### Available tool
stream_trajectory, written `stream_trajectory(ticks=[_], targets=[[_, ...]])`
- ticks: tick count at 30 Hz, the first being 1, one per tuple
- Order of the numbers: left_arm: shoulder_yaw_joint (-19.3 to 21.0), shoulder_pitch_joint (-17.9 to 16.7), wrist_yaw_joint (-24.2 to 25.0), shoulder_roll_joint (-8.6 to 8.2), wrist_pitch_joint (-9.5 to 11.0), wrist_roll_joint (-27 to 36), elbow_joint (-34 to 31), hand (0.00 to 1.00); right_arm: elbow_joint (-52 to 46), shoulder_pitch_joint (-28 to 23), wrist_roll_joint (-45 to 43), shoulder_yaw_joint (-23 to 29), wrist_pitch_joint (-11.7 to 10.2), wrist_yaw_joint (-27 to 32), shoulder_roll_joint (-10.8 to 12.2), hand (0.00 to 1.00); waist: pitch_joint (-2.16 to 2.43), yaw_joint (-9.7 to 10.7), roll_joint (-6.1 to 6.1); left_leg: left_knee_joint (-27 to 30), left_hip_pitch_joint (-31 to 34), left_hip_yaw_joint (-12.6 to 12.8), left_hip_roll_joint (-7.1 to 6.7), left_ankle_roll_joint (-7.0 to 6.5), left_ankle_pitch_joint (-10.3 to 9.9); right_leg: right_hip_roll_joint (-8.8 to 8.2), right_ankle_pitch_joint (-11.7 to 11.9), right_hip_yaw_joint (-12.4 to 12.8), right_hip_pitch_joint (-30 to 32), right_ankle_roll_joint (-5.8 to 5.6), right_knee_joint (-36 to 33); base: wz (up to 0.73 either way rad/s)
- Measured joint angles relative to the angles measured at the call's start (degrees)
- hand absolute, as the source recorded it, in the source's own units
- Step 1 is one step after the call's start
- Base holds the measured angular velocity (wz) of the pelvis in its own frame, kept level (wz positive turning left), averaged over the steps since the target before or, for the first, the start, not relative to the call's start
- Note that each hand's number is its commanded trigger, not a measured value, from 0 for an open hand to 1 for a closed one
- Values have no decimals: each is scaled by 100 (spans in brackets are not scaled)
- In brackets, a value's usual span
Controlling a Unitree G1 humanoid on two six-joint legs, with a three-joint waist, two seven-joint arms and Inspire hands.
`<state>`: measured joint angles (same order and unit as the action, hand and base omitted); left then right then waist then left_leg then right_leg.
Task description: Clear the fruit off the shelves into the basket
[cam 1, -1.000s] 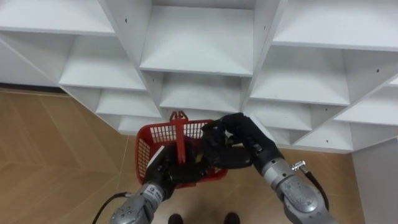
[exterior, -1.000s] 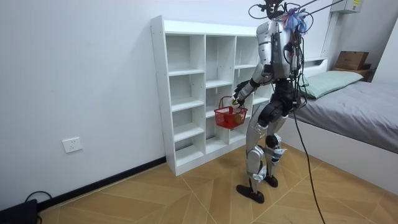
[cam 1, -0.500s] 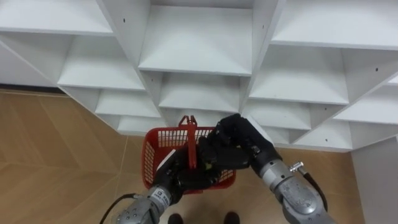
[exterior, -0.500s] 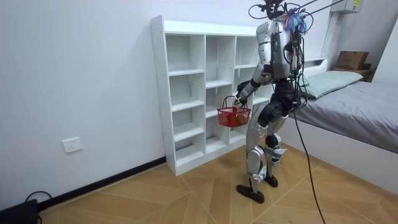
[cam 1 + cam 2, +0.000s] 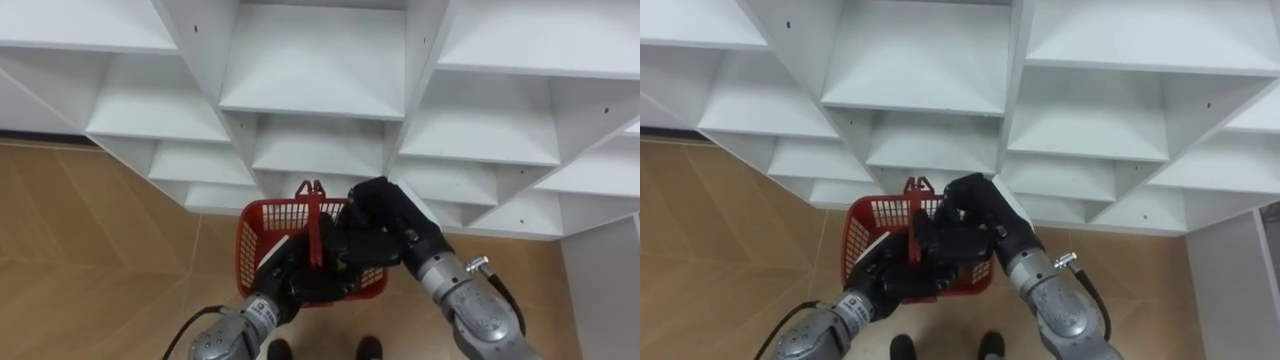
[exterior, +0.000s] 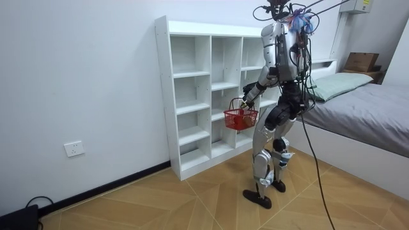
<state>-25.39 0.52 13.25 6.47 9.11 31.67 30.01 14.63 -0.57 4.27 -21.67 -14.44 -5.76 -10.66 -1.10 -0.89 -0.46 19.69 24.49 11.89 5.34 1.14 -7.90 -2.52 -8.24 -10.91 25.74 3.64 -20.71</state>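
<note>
Red basket: plastic mesh, carried in the air at 6 o'clock in the eye views, just in front of the closet's lower shelves, not touching them.
Basket handle: upright over the basket's middle.
Left hand: at the basket's 7 o'clock, dark fingers curled onto the near wall by the handle's foot, bearing the basket.
Right hand: at the basket's 3 o'clock, bent over the rim and dipping inside; whether it grips anything cannot be told.
Fruit: a rounded orange shape inside the basket, seen through the mesh in the room view; kind cannot be told.
Closet: white open compartments, spanning 9 through 12 to 3 o'clock in the eye views.
Floor: wood parquet, at 8 o'clock.
Stance: the robot stands upright facing the closet, with the bed behind it at the room view's 3 o'clock.
</note>
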Motion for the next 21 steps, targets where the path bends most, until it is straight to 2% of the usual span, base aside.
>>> stream_trajectory(ticks=[6, 18, 21], targets=[[60, 4, 0, 76, 0, 0, -118, 100, 38, 44, 11, 44, -123, -14, 81, 0, -2, 75, -3, -4, -2, 20, 3, 0, 0, 5, 1, 28, 18, 2, -7, -2], [282, 5, -62, 221, 1, 44, -234, 100, 63, -57, 50, 35, -129, -306, 38, 0, -8, 115, -14, 4, -6, 38, 4, 0, 0, 16, 5, 80, 32, -3, -7, -1], [285, 8, -135, 232, 5, 216, -241, 100, 85, -101, 46, 33, -121, -321, 21, 0, -8, 110, -14, 4, -7, 43, 4, 0, 0, 17, 7, 90, 35, -4, -9, 0]])
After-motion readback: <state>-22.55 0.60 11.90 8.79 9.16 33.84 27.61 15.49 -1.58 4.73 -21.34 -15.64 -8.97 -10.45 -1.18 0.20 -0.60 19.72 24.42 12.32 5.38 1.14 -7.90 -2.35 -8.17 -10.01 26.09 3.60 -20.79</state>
